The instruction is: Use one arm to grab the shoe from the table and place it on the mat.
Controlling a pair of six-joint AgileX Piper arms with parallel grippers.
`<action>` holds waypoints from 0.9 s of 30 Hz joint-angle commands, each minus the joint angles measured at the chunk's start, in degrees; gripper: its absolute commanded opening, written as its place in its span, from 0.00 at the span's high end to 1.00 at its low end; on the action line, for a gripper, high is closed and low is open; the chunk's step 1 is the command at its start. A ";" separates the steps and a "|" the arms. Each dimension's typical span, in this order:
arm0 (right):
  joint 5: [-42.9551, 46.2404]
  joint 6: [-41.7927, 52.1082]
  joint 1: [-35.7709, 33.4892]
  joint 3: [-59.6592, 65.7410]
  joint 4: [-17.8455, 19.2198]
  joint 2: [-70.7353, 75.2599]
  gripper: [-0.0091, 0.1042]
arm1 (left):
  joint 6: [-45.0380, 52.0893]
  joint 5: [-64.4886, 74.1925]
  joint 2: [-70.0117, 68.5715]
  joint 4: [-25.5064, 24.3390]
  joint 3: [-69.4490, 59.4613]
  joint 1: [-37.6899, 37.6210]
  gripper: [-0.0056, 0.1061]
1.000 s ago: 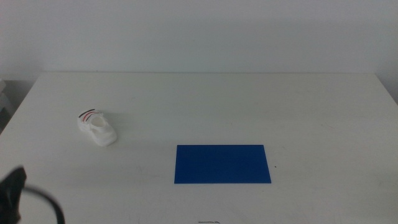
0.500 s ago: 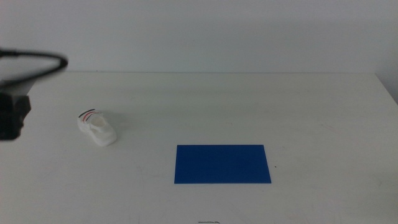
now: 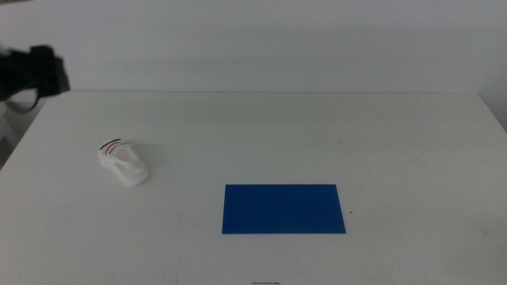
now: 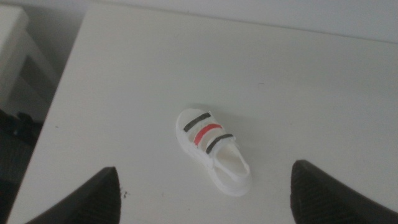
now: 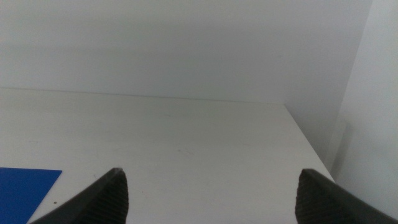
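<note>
Left end effector (image 4: 202, 190): raised above the far-left part of the surface, jaws spread wide, nothing between them; in the middle view only a blurred dark piece of the arm (image 3: 32, 71) shows at the far-left edge.
Shoe (image 3: 123, 162): lying on the surface's left side, apart from the left end effector; in the left wrist view it sits between the two jaw tips, with black, red and black straps on its upper.
Mat (image 3: 283, 209): flat blue rectangle on the near middle of the surface, well apart from the shoe, to its right.
Right end effector (image 5: 208, 193): waiting at the near right, out of the middle view, jaws wide apart and holding nothing; a corner of the mat shows in its wrist view.
Surface (image 3: 356, 134): plain white, carrying the shoe and the mat.
</note>
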State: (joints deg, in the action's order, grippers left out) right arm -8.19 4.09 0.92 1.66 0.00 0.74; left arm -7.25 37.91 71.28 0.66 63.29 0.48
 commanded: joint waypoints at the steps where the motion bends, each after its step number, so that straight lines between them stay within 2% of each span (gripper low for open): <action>1: 4.47 0.30 -0.09 -1.06 0.51 1.11 0.09 | -4.44 0.17 3.80 -1.17 6.06 -1.06 0.11; 12: 4.47 0.30 -0.09 -1.06 0.51 1.11 0.09 | -25.06 17.47 27.43 -11.28 28.72 -6.71 0.11; 17: 4.47 0.30 -0.09 -1.06 0.51 1.11 0.09 | -29.37 23.40 34.64 -8.65 34.93 -6.63 0.11; 27: 4.47 0.30 -0.09 -1.06 0.51 1.11 0.09 | -36.18 21.79 42.37 -7.80 35.92 -6.56 0.11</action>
State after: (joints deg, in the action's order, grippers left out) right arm -8.19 4.09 0.92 1.66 0.00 0.74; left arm -42.16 61.52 116.27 -6.91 97.25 -5.97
